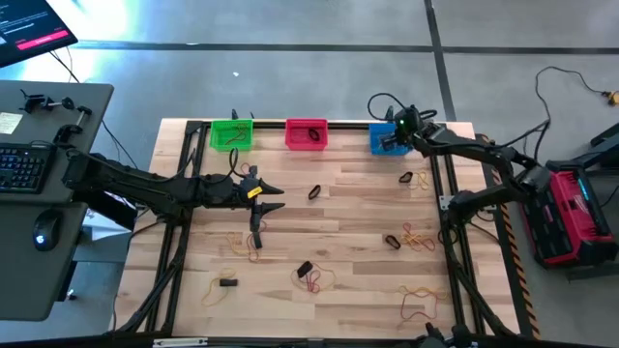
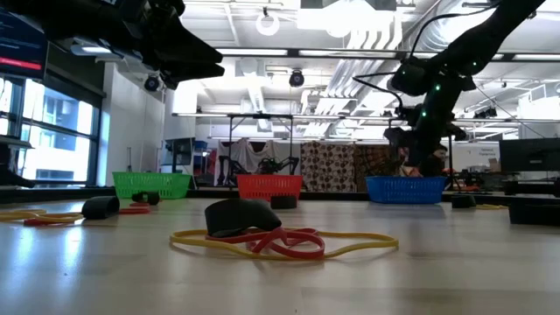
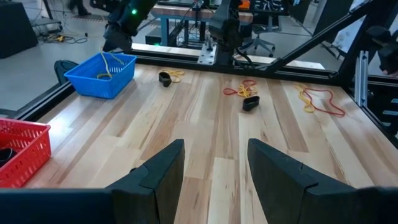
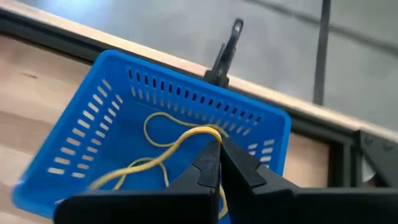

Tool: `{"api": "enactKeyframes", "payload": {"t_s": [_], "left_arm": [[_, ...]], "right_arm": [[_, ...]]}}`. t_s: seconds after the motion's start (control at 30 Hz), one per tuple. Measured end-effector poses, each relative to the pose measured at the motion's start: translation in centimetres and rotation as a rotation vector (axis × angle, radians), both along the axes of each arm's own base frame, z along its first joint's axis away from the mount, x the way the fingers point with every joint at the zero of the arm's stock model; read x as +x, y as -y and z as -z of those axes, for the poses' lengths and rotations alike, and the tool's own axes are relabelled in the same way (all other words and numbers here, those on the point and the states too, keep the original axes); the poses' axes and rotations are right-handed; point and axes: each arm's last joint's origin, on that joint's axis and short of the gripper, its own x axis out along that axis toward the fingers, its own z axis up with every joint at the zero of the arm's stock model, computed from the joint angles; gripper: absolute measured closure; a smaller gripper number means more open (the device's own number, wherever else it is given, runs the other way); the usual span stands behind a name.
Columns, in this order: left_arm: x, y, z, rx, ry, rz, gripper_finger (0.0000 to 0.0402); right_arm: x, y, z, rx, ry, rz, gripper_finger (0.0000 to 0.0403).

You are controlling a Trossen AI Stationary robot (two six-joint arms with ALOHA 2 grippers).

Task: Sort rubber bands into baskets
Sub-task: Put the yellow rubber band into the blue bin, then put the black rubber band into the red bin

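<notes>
Three baskets stand along the table's far edge: green (image 1: pixel 232 134), red (image 1: pixel 307 133) and blue (image 1: pixel 382 140). My right gripper (image 4: pixel 219 146) hangs over the blue basket (image 4: pixel 81 124), shut on a yellow rubber band (image 4: pixel 180 140). My left gripper (image 1: pixel 276 198) hovers open above the table's middle left with nothing between its fingers (image 3: pixel 214 146). Loose rubber bands lie flat on the wood: a black one (image 1: pixel 315 191), a yellow and black cluster (image 1: pixel 416 179), and an orange and black cluster (image 1: pixel 406 237). My right gripper pinches a bend of the yellow band's loop (image 4: pixel 208 132) between its two fingertips. The fingers slant down from above into the blue basket's opening. The band trails slack below them inside the basket walls; whether its lower end lies on the floor I cannot tell.
More bands lie near the front edge: red and yellow with a black piece (image 1: pixel 314 275), yellow (image 1: pixel 222 283), and yellow with red (image 1: pixel 421 304). Black frame rails (image 1: pixel 450 184) run along the table's sides. A desk with a keyboard (image 1: pixel 24 164) stands to the left.
</notes>
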Motion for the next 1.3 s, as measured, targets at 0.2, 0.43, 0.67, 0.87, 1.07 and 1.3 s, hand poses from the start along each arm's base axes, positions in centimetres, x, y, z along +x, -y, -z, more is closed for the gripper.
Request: {"api": "enactKeyframes", "payload": {"t_s": [0.2,0.43,0.67,0.87,1.07,1.3], "left_arm": [[0.0,0.0,0.0,0.007,-0.001,-0.002,0.0231],[0.0,0.0,0.0,0.007,-0.001,-0.002,0.0231],[0.0,0.0,0.0,0.007,-0.002,-0.002,0.0231],[0.0,0.0,0.0,0.017,-0.003,0.001,0.0231],[0.0,0.0,0.0,0.016,-0.004,0.0,0.0231],[0.0,0.0,0.0,0.041,-0.01,0.004,0.0231]], "right_arm": [[0.2,1.1,-0.7,0.077,0.022,0.031,0.0403],[1.7,2.9,0.5,0.172,-0.044,0.021,0.0403],[3.0,4.9,1.6,0.218,-0.093,-0.006,0.0402],[4.0,5.9,1.4,0.296,-0.106,-0.036,0.0388],[4.3,6.2,-0.6,0.333,-0.133,-0.036,0.0329],[4.6,6.0,-2.7,0.453,-0.101,-0.108,0.0271]]}}
